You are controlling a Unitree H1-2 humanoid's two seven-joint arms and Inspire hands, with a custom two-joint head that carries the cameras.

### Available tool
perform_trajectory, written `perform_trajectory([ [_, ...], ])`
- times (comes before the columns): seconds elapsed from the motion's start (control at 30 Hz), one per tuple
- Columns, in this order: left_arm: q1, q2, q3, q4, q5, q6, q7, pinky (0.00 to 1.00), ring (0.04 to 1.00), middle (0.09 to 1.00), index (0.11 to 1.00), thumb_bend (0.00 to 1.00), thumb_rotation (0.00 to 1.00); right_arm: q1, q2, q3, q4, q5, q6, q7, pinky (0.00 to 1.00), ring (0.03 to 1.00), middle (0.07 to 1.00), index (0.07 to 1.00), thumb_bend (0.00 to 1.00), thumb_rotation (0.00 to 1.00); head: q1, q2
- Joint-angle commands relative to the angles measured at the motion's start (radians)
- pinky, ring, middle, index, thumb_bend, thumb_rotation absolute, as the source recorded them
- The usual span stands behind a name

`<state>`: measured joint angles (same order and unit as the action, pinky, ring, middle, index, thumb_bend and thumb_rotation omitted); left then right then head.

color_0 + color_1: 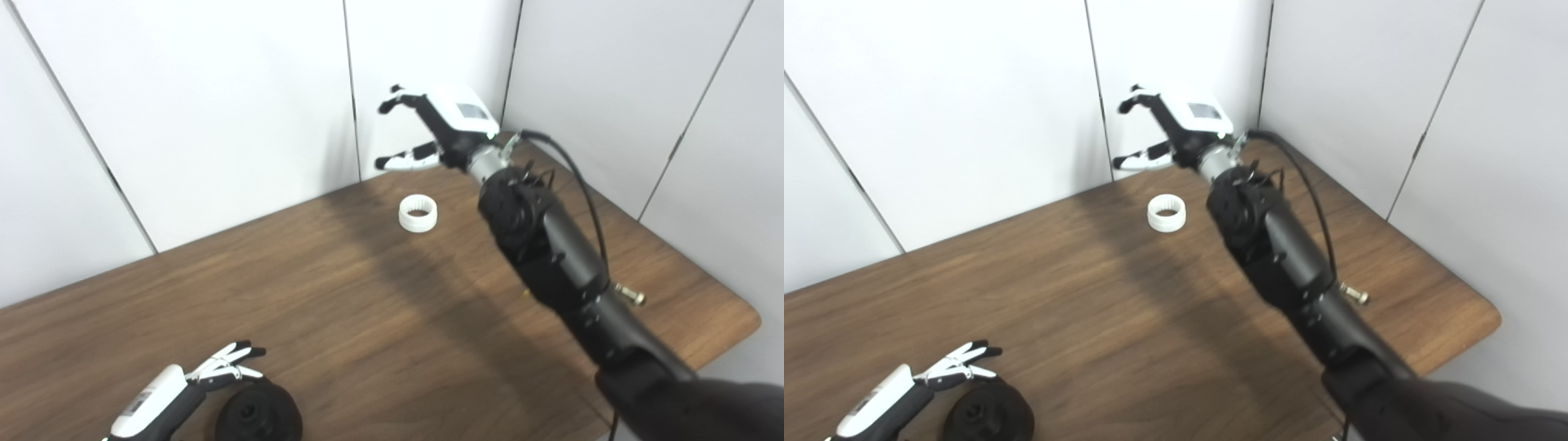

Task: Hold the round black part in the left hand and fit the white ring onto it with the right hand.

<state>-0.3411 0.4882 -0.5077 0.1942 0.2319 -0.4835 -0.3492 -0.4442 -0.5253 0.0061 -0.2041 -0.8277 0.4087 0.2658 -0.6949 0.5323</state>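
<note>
While the right hand hovers spread above the white ring, the left hand holds the black part.

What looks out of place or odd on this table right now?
Nothing is spilled or damaged. The small white ribbed plastic ring lies flat on the wooden table, and the round black part sits near the front edge. Only the right hand is open, holding nothing.
</note>
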Motion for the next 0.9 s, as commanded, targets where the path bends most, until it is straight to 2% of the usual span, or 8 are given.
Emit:
perform_trajectory([
  [0.0,0.003,0.036,-0.014,0.008,0.012,0.014,-0.03,0.79,0.983,0.923,0.488,0.52,0.07,-0.066,-0.043,0.004,0.011,-0.012,0.013,0.022,0.84,0.923,0.907,0.749,0.61,0.44,0.0,0.0],
  [0.3,0.004,0.038,-0.018,0.002,0.016,0.014,-0.027,0.78,0.972,0.92,0.488,0.52,0.07,-0.105,-0.128,0.043,0.112,0.007,0.044,0.146,0.95,0.969,0.934,0.786,0.7,0.49,0.012,0.008],
  [0.47,0.006,0.037,-0.014,-0.001,0.019,0.014,-0.029,0.78,0.969,0.92,0.488,0.52,0.07,-0.126,-0.167,0.073,0.175,0.026,0.046,0.212,0.96,0.967,0.947,0.791,0.73,0.54,0.017,0.01],
  [0.77,0.006,0.035,-0.005,-0.002,0.01,0.014,-0.047,0.79,0.975,0.922,0.488,0.52,0.07,-0.158,-0.18,0.122,0.287,0.057,0.038,0.229,0.96,0.96,0.946,0.764,0.74,0.6,0.026,0.017],
  [0.87,0.009,0.034,0.0,-0.006,0.008,0.014,-0.054,0.8,0.98,0.926,0.489,0.52,0.07,-0.165,-0.18,0.139,0.307,0.057,0.047,0.237,0.96,0.962,0.951,0.772,0.76,0.65,0.036,0.02],
])
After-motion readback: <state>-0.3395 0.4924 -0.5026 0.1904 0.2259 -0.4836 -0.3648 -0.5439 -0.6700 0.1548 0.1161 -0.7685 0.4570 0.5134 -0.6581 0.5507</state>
